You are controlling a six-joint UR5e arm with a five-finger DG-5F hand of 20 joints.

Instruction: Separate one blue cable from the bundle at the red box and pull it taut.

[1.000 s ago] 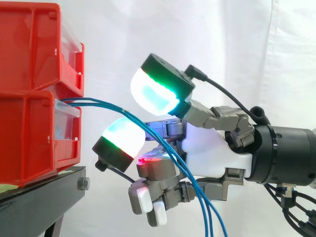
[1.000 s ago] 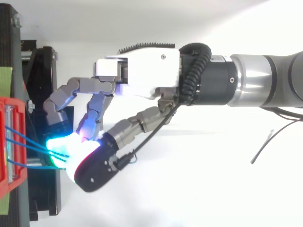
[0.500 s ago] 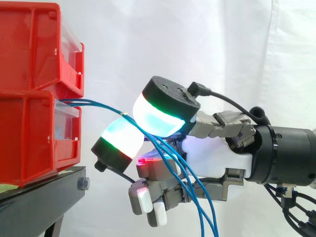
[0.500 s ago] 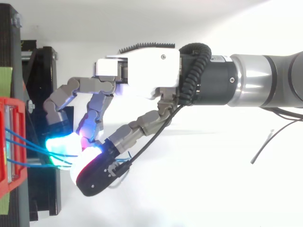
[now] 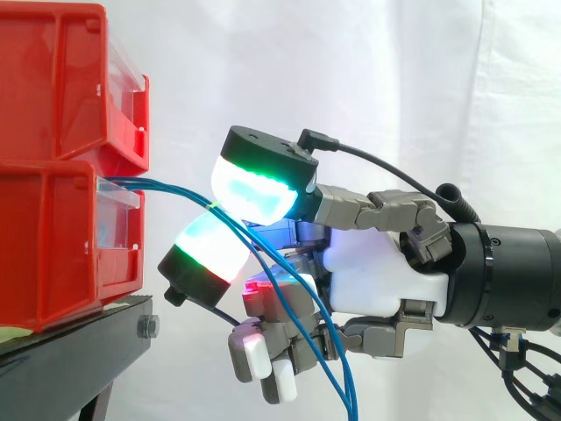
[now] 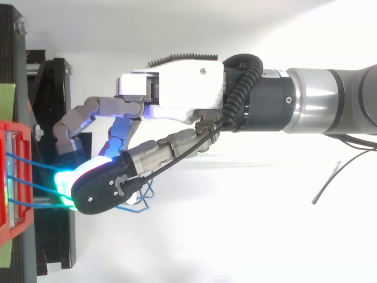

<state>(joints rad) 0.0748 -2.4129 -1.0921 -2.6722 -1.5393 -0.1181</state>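
Observation:
Several thin blue cables (image 5: 166, 184) leave the front of the lower red bin (image 5: 53, 246) and run right and down past my hand (image 5: 377, 272). The hand reaches in from the right. A thick upper pad (image 5: 250, 184) glowing cyan and green sits just over a lower pad (image 5: 210, 250), and the cables pass between them in a pinch. I cannot tell how many cables the pads grip. Behind the pinch the cables hang slack toward the bottom edge. From above, the hand (image 6: 177, 88) hides the pinch, and the cables (image 6: 29, 186) span the short gap from the bin (image 6: 12, 236).
A second red bin (image 5: 53, 79) is stacked on the lower one, both on a black stand (image 5: 79, 342). A white curtain hangs behind. Seen from above, a thin dark wire (image 6: 327, 183) lies in front of the arm.
The upper pad has swung down and left toward the bin, closing over the lower pad with the cables between them. The slack cable loops have shifted under the hand.

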